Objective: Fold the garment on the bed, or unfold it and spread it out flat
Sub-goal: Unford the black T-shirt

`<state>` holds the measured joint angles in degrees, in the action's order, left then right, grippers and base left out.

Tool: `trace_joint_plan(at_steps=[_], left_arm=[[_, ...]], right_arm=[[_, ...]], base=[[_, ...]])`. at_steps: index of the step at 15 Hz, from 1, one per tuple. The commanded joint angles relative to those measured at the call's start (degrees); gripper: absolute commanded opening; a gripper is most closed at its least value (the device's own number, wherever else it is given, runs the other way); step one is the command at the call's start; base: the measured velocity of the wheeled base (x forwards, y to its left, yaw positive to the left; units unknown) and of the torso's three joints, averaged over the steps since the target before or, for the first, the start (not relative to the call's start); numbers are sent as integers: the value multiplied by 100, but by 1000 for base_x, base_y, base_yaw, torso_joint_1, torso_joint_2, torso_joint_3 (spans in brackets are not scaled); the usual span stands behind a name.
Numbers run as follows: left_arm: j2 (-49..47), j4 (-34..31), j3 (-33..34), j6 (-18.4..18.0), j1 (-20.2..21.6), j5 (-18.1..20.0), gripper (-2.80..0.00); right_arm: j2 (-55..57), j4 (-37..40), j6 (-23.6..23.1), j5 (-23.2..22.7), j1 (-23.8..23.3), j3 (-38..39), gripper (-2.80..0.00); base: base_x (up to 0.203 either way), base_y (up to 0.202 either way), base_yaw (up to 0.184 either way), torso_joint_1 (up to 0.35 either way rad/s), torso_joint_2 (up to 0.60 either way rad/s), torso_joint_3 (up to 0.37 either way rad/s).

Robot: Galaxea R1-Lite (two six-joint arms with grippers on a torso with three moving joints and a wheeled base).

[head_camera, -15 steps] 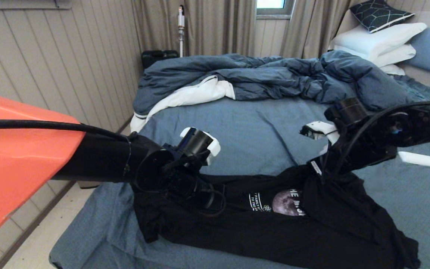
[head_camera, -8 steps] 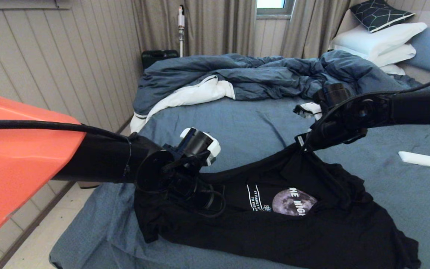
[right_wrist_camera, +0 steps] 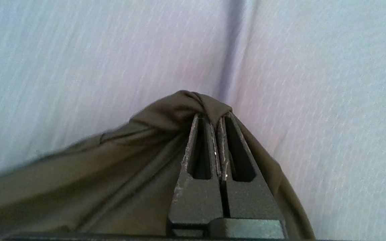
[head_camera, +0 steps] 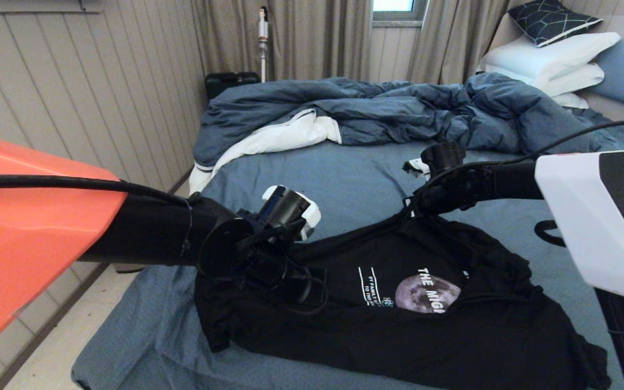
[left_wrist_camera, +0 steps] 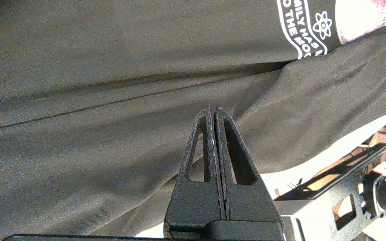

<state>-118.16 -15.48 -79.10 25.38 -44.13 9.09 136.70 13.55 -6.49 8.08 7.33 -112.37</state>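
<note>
Both wrists only—end effector (right_wrist_camera: 217, 115) (right) pinching garment (right_wrist_camera: 119, 167)

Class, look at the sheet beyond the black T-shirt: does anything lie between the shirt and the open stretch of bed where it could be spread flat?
Nothing visible does. The right end effector is shut on a pinch of the T-shirt, and the bed sheet just beyond is bare. The crumpled duvet lies farther back, near the pillows, and limits only how far the shirt could go.
</note>
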Motion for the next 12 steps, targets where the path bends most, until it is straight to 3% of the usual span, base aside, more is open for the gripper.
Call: trace_joint_plan(at_steps=[1, 6, 8, 12], left_arm=[[-5, -7, -8, 20, 1, 5, -280], [31, 1, -8, 48, 1, -23, -280], [76, 1, -6, 81, 1, -30, -280], [92, -5, 18, 81, 1, -39, -280]], right_arm=[[148, -300, 31, 115, -11, -13, -280], [165, -1075, 324, 328, 6, -22, -280], [181, -1350, 322, 670, 14, -20, -280], [199, -1381, 262, 765, -3, -22, -280]], base=[[0, 0, 0, 0, 0, 0], [0, 0, 0, 0, 0, 0], [0, 0, 0, 0, 0, 0], [0, 0, 0, 0, 0, 0]])
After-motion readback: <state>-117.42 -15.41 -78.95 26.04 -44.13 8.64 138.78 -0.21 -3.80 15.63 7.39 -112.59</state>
